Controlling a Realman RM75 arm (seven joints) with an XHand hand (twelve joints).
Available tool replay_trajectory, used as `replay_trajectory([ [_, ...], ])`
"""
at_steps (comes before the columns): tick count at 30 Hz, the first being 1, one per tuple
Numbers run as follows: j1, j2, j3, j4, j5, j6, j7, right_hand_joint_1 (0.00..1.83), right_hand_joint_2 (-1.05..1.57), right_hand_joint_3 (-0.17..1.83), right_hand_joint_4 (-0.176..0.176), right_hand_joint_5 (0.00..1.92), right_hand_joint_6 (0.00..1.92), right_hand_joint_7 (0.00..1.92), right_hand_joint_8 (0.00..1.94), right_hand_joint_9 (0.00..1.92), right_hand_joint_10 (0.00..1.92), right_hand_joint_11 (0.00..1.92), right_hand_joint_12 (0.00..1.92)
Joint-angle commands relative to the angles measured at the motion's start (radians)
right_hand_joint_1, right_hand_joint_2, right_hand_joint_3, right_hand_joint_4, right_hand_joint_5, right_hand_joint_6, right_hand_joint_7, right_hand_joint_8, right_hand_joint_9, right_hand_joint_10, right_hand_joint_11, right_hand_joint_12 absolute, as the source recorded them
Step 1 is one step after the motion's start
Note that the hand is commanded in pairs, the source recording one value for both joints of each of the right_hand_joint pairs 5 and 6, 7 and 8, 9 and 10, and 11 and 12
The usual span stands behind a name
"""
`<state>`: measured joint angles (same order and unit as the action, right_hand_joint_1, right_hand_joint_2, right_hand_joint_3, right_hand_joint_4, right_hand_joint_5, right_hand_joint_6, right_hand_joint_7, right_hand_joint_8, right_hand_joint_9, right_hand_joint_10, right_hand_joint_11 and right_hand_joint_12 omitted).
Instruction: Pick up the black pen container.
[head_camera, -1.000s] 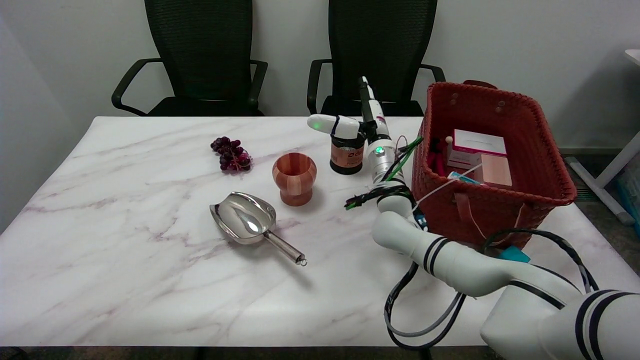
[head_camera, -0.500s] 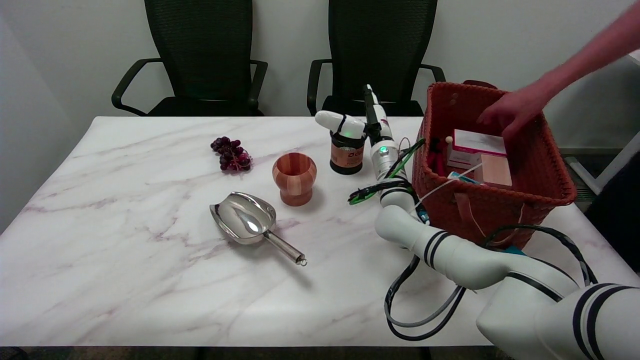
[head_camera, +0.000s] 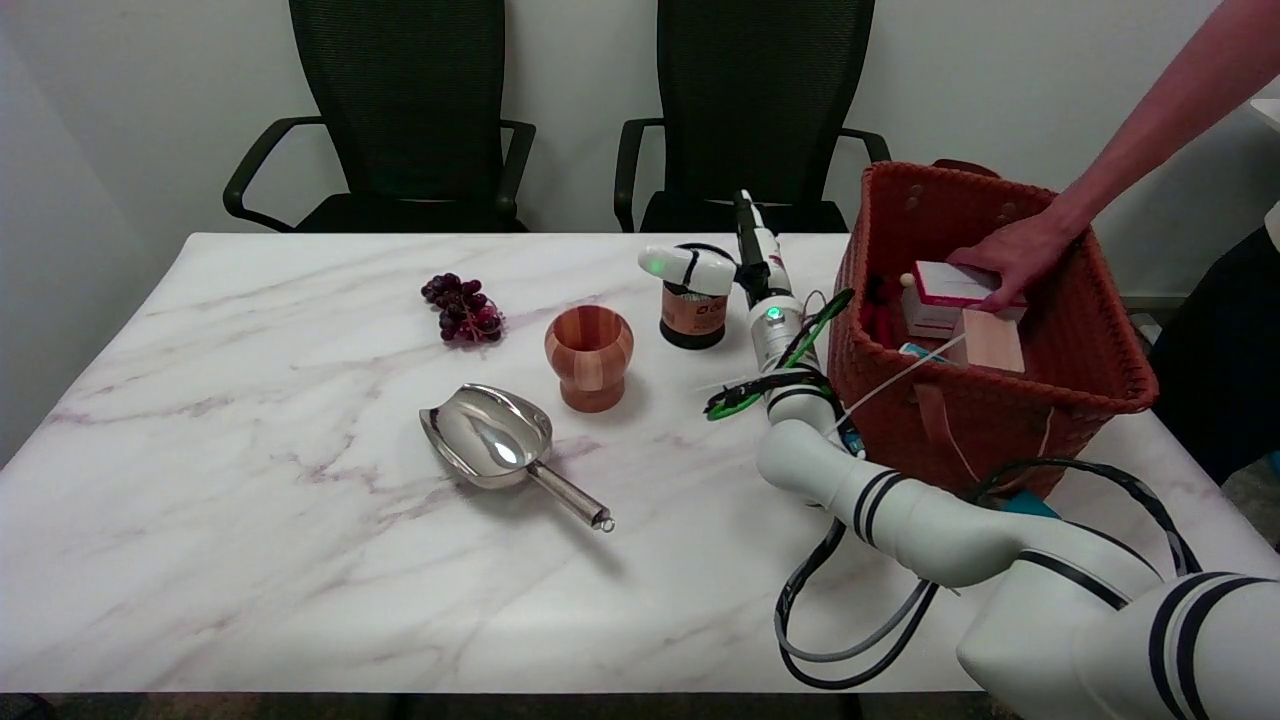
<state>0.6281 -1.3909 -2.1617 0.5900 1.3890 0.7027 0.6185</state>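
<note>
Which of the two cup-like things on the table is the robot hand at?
The black pen container with the orange label, by the red basket. The right robot hand is right at its rim. The striped wooden cup stands apart, untouched.

White arm (head_camera: 930, 520), black bands, looping cables, green lights

Marble table (head_camera: 250, 560) holds grapes (head_camera: 463, 308), wooden cup (head_camera: 588, 357) and steel scoop (head_camera: 495, 442). Red basket (head_camera: 1000, 400) at right; a person's hand (head_camera: 1010, 258) rests on a box (head_camera: 950, 290) inside, maybe gripping it. 2 chairs (head_camera: 410, 110) behind.
</note>
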Motion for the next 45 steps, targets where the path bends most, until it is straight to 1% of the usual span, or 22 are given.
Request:
replay_trajectory([
  [1, -0.024, 0.002, 0.002, -0.011, 0.009, -0.018, 0.007, 1.08, 0.06, -0.17, 0.0, 0.0, 0.0, 0.0, 0.0, 0.0, 0.0, 0.0, 0.0],
  [4, -0.022, 0.002, 0.002, -0.018, 0.009, -0.036, 0.007, 1.17, 0.17, 0.07, 0.0, 0.0, 0.0, 0.0, 0.0, 0.0, 0.0, 0.0, 0.0],
  [8, -0.016, 0.0, 0.002, -0.03, 0.009, -0.051, 0.007, 1.2, 0.26, 0.16, 0.0, 0.0, 0.0, 0.0, 0.0, 0.0, 0.0, 0.0, 0.0],
  [13, -0.012, -0.007, 0.002, -0.044, 0.009, -0.051, 0.007, 1.22, 0.28, 0.26, 0.0, 0.0, 0.0, 0.0, 0.0, 0.0, 0.0, 0.0, 0.0],
  [24, -0.016, -0.012, -0.005, -0.048, 0.033, -0.058, 0.007, 1.21, 0.28, 0.35, 0.0, 0.0, 0.0, 0.0, 0.0, 0.0, 0.0, 0.0, 0.0],
  [37, -0.003, -0.035, 0.002, -0.104, 0.035, -0.07, 0.007, 1.19, 0.25, 0.43, 0.0, 0.0, 0.0, 0.0, 0.0, 0.0, 0.0, 0.0, 0.0],
  [41, -0.001, -0.037, -0.002, -0.104, 0.067, -0.075, 0.007, 1.18, 0.25, 0.45, 0.0, 0.0, 0.0, 0.0, 0.0, 0.0, 0.0, 0.0, 0.0],
  [45, 0.001, -0.037, -0.002, -0.104, 0.068, -0.075, 0.007, 1.17, 0.26, 0.47, 0.0, 0.0, 0.0, 0.0, 0.0, 0.0, 0.0, 0.0, 0.0],
])
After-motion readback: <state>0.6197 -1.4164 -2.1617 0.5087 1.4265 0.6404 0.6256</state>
